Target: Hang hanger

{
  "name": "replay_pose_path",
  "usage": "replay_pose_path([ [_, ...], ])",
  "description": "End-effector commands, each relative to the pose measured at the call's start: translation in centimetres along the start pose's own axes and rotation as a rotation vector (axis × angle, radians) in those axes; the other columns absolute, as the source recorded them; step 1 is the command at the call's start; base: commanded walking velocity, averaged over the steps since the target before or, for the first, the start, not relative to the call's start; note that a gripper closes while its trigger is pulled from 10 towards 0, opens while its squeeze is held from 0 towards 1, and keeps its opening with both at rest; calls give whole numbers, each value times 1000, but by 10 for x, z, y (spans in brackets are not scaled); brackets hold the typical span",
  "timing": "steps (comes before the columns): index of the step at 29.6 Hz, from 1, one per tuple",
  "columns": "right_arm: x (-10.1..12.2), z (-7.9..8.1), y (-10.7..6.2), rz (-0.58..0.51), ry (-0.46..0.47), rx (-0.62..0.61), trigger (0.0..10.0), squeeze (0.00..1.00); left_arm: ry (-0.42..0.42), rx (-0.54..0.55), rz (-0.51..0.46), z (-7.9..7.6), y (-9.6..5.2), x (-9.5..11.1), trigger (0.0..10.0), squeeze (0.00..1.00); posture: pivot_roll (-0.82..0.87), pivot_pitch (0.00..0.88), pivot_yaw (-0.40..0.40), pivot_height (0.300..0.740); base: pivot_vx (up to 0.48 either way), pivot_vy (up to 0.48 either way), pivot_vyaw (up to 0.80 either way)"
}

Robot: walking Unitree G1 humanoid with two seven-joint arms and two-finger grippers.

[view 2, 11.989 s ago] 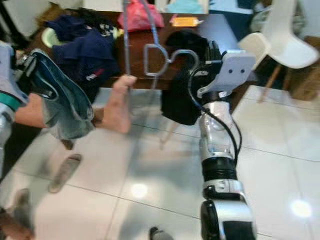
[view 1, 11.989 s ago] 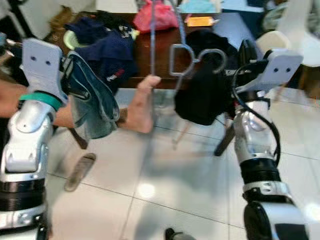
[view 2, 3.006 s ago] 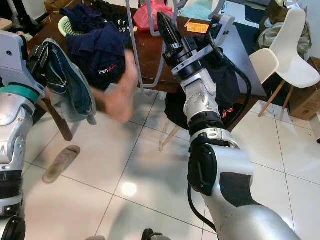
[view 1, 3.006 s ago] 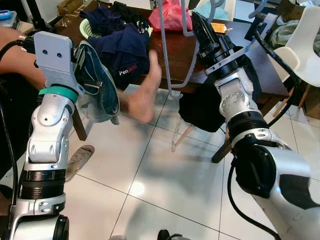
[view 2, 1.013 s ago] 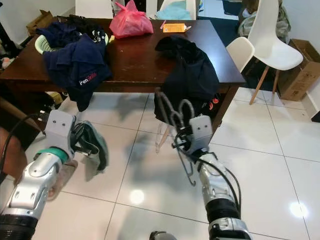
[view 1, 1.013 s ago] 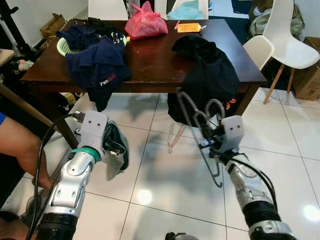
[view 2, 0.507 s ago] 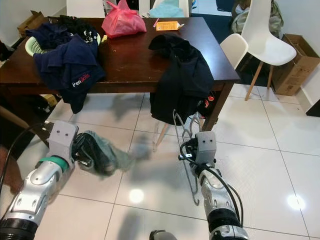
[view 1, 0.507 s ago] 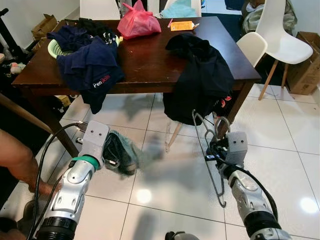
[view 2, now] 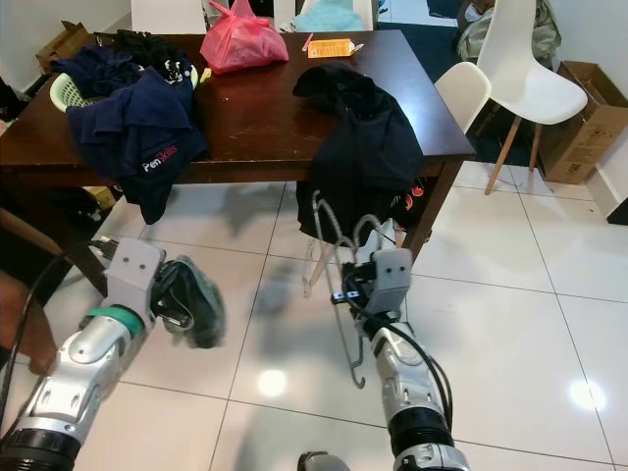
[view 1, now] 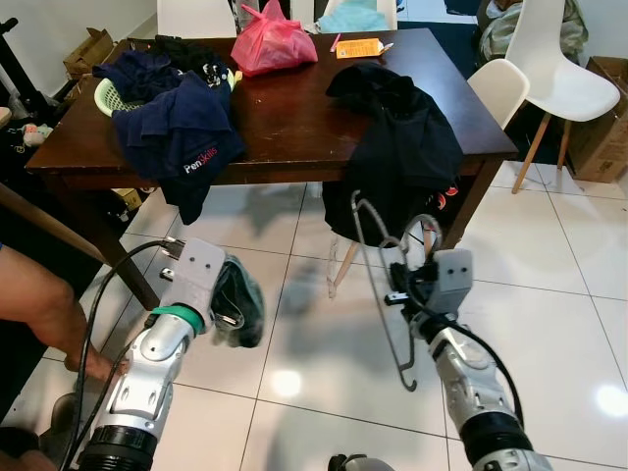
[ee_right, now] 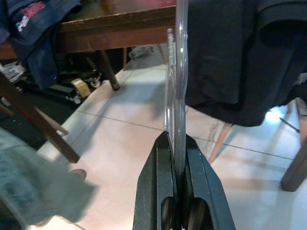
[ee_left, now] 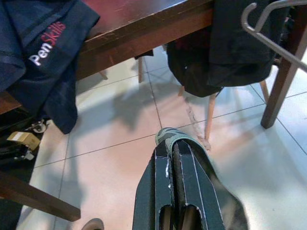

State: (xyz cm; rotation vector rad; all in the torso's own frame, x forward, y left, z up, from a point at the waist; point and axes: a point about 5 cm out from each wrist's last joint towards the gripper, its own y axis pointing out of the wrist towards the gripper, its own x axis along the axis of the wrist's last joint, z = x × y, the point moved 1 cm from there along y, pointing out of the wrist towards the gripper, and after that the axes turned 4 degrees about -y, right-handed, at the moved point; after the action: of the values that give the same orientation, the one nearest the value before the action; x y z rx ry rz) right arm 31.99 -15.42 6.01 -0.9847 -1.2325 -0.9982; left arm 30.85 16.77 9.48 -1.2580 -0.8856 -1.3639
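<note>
Clamping hanger, right gripper; left gripper (pinching cloth).

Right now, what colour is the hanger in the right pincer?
Silver-grey metal hanger, clearest in the left eye view.

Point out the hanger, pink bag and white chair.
hanger [view 1: 378, 285], left eye view, on its long grey side bar.
pink bag [view 1: 272, 45], left eye view, middle of the bag, on the table.
white chair [view 2: 538, 85], right eye view, on the seat shell.

Clothes left on table; chair right
</note>
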Motion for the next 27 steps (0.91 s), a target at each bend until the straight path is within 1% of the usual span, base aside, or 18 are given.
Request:
replay_pose_path([
  [1,2,2,2,-9,-4,5,10000,0,3,4,14,0,-3,-5,10000,0,-4,0,76,740,0,0,0],
  [4,9,3,5,-29,-3,18,10000,0,-11,38,41,3,-1,-6,10000,0,-1,0,75,740,0,0,0],
  [6,12,-2,5,-33,-2,8,10000,0,-7,57,56,6,0,-6,10000,0,0,0,71,740,0,0,0],
  [10,12,-3,5,-33,-2,4,10000,0,-6,60,57,7,0,-6,10000,0,0,0,71,740,0,0,0],
  [13,15,-3,6,-43,-4,10,10000,0,35,52,28,10,2,-4,10000,0,2,0,69,740,0,0,0],
  [15,15,-3,6,-43,-4,10,10000,0,35,52,28,10,2,-4,10000,0,2,0,69,740,0,0,0],
  [17,14,-4,5,-45,-12,8,10000,0,18,85,30,14,1,-5,10000,0,-7,2,75,740,0,0,0],
  [21,12,-5,2,-43,-14,-3,10000,0,9,95,22,14,2,-3,10000,0,-4,2,82,740,0,0,0],
  [22,14,-6,3,-53,-7,-11,10000,0,16,83,11,13,3,0,10000,0,-9,20,67,740,0,0,0],
  [27,17,-6,5,-54,-17,-1,10000,0,7,98,-2,15,6,5,10000,0,3,6,71,740,0,0,0],
])
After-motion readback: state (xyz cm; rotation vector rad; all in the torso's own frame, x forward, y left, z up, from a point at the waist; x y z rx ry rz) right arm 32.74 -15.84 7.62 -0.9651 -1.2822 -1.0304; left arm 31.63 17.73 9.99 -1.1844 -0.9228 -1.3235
